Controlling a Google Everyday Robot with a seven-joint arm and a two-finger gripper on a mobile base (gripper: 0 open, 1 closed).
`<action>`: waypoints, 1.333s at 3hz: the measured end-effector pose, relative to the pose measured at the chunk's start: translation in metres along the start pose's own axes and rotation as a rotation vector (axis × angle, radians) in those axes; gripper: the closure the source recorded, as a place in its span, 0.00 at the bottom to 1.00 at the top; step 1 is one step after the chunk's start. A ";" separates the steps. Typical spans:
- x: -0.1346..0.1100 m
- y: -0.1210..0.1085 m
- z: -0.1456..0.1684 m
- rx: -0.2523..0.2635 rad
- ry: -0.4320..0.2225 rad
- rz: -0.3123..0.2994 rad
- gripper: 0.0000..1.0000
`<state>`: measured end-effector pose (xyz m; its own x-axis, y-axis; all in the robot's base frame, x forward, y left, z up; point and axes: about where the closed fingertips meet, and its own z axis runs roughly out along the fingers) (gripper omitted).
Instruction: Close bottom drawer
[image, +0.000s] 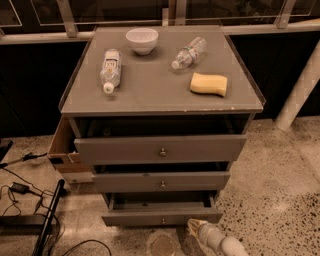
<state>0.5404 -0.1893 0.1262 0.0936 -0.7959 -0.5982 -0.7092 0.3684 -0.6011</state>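
The bottom drawer (135, 219) stands pulled out, its long front running left to right, and the claw (196, 228), whose state I cannot tell, sits just in front and to the right of the drawer's knob (163, 220), so closing it likely means pushing straight back.

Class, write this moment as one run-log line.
bottom drawer: pulled out | pincer: low, in front of drawer front, right of knob | contact: cannot tell
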 end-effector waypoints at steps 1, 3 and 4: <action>-0.003 -0.009 0.009 0.028 -0.005 -0.014 1.00; -0.005 -0.031 0.039 0.075 -0.011 -0.023 1.00; -0.003 -0.042 0.052 0.096 -0.004 -0.021 1.00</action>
<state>0.6056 -0.1775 0.1256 0.1111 -0.8021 -0.5868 -0.6365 0.3960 -0.6618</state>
